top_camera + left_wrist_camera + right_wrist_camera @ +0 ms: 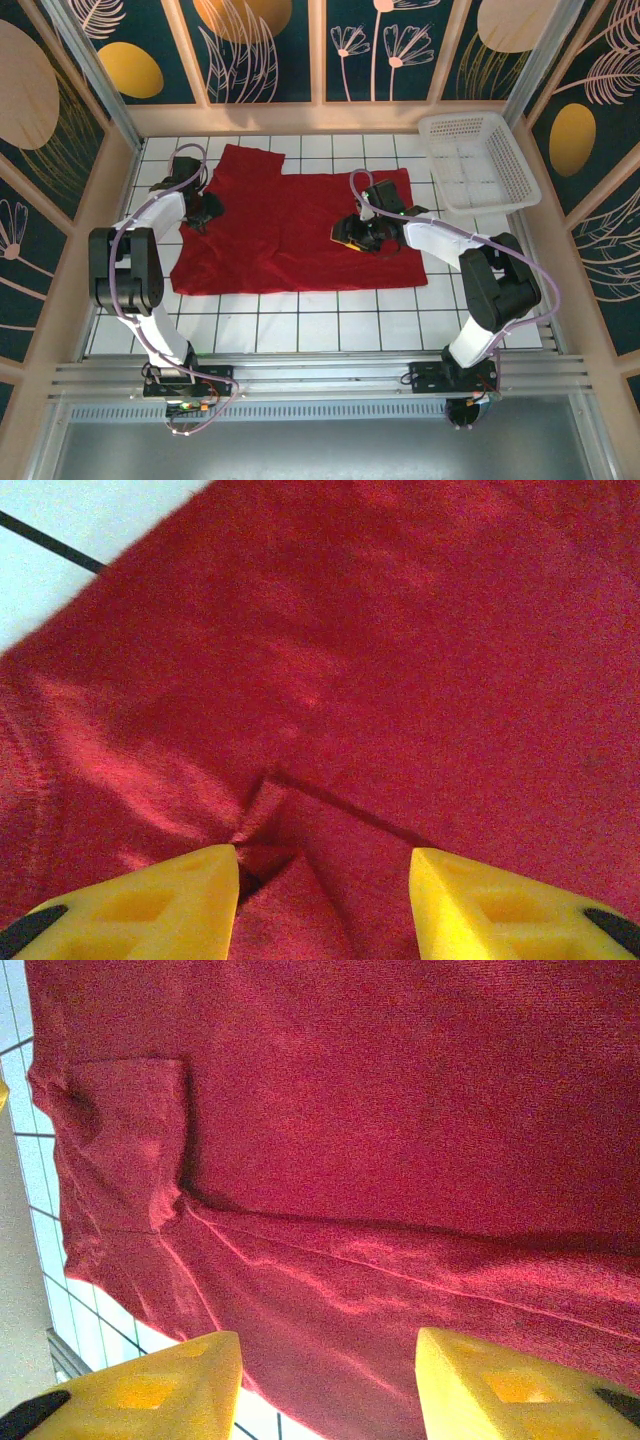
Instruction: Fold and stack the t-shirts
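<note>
A deep-red t-shirt (290, 235) lies spread flat across the white tiled table (300, 325). My left gripper (207, 211) is low over the shirt's left edge. It is open, and its yellow fingers (150, 905) straddle a small raised pucker of cloth (265, 825). My right gripper (353, 236) hovers over the right-middle of the shirt. It is open too, with wrinkled red cloth (400, 1110) and a hem ridge (400, 1275) beyond its fingertips (500, 1390). A folded sleeve (130, 1140) shows at the left of the right wrist view.
A white plastic mesh basket (478, 160) stands at the back right, just right of the shirt. Wooden walls ring the table. Bare tiles (300, 325) run between the shirt and the arm bases.
</note>
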Controlling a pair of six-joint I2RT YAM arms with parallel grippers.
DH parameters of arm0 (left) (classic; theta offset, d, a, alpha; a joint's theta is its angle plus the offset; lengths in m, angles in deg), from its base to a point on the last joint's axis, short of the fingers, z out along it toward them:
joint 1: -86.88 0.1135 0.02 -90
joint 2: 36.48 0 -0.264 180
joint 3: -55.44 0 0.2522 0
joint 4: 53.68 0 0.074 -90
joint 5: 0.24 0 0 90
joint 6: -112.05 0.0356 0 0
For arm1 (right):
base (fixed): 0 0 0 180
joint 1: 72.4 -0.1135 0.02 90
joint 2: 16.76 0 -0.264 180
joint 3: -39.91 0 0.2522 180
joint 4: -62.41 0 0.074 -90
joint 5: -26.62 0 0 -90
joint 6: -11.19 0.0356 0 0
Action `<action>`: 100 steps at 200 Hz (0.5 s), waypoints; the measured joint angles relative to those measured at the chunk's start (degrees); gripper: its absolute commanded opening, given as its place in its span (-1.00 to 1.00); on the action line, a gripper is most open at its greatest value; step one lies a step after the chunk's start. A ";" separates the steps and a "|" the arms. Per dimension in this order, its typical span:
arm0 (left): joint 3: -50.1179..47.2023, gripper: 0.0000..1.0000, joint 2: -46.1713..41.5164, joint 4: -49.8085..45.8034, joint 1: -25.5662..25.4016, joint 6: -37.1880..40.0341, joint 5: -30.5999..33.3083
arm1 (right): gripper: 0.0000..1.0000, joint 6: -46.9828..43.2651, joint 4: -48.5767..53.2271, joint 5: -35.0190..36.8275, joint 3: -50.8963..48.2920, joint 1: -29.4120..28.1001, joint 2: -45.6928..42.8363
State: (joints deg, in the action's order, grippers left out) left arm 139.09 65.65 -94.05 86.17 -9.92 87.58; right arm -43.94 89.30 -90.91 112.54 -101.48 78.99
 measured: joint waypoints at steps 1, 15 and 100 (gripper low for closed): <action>0.00 -0.14 -0.09 0.00 0.00 0.07 0.26 | -0.01 0.00 -0.02 0.00 0.00 0.00 0.00; 0.00 -0.28 -0.66 -0.04 0.00 -0.35 1.07 | 0.00 0.00 -0.17 0.00 0.00 -0.07 0.00; 2.47 -0.50 3.06 1.14 -5.49 -12.39 -2.93 | -0.02 0.07 -0.74 0.00 0.02 -1.03 1.90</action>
State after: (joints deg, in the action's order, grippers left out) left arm 141.56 68.71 -92.91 80.68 -22.31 84.66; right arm -43.87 88.55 -90.91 112.57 -102.51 80.89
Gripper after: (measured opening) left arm 0.247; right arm 0.494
